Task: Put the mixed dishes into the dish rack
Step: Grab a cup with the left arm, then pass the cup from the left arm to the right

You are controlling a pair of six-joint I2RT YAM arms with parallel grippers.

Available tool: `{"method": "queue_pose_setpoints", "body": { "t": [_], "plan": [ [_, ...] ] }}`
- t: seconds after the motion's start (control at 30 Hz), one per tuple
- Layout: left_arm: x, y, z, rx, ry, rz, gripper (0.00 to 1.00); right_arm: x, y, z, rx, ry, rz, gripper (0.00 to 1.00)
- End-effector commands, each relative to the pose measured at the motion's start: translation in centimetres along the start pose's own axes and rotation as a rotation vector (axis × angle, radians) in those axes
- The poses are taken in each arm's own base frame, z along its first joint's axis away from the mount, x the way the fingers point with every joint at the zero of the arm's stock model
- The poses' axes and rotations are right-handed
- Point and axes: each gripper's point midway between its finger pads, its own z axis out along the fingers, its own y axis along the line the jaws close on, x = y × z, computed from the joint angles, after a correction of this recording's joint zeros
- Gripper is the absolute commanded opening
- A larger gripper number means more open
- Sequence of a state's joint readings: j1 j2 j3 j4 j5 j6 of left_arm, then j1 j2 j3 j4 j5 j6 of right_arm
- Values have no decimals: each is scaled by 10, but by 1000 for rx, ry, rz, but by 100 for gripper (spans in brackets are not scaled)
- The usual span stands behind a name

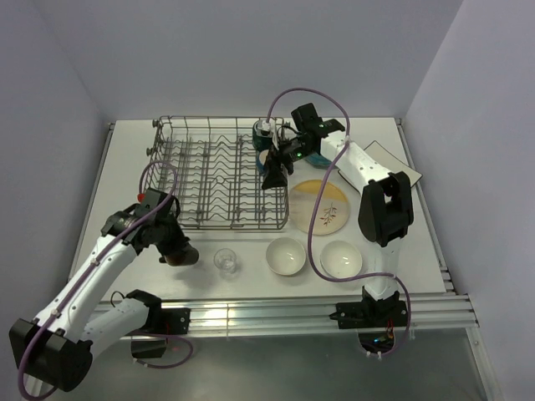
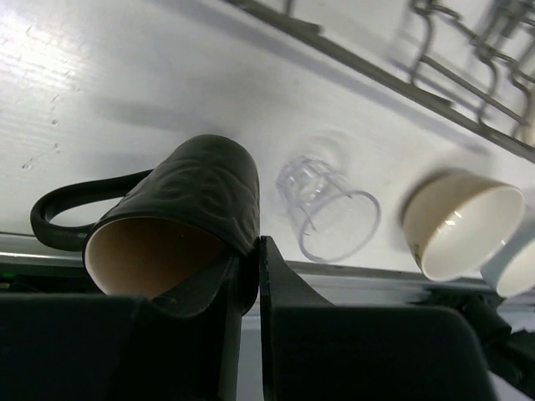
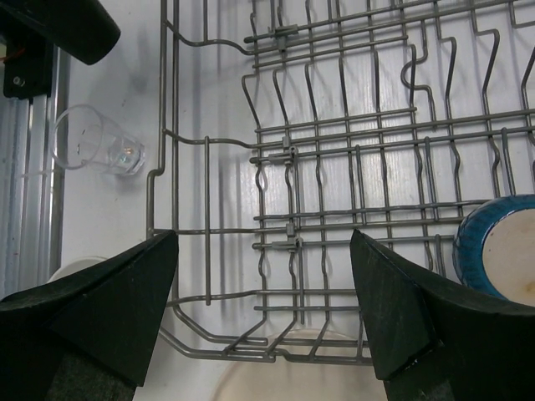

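My left gripper [image 2: 255, 251] is shut on the rim of a dark mug [image 2: 192, 209], one finger inside its tan interior and one outside, handle pointing left. From above, this mug [image 1: 182, 254] is at the table's front left, just in front of the dish rack [image 1: 217, 175]. A small clear glass [image 1: 225, 261] stands to its right, then two white bowls [image 1: 285, 256] [image 1: 341, 259]. The yellow-cream plate [image 1: 319, 205] lies right of the rack. My right gripper [image 3: 263, 292] hangs open over the rack's right end [image 3: 276, 251], holding nothing.
A blue cup [image 3: 501, 251] sits inside the rack at its right end. A white flat piece [image 1: 389, 160] lies at the table's far right. The clear glass [image 2: 330, 209] and a bowl [image 2: 464, 221] lie close to the held mug. A metal rail [image 1: 276, 313] runs along the front edge.
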State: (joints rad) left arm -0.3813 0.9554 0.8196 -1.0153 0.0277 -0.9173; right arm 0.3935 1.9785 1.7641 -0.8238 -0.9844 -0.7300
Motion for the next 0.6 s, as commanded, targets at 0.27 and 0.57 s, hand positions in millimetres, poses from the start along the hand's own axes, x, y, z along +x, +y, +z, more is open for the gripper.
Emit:
{"method": "queue_pose_setpoints", "body": {
  "t": [0.27,0.57],
  "plan": [
    [-52,-99,-97,385,-182,245,0,-48,11,-19,-30,-107,-55,91],
    [-130,-227,-136,780,-312,302,0,-114,7,-36,-34,-316,262,90]
  ]
}}
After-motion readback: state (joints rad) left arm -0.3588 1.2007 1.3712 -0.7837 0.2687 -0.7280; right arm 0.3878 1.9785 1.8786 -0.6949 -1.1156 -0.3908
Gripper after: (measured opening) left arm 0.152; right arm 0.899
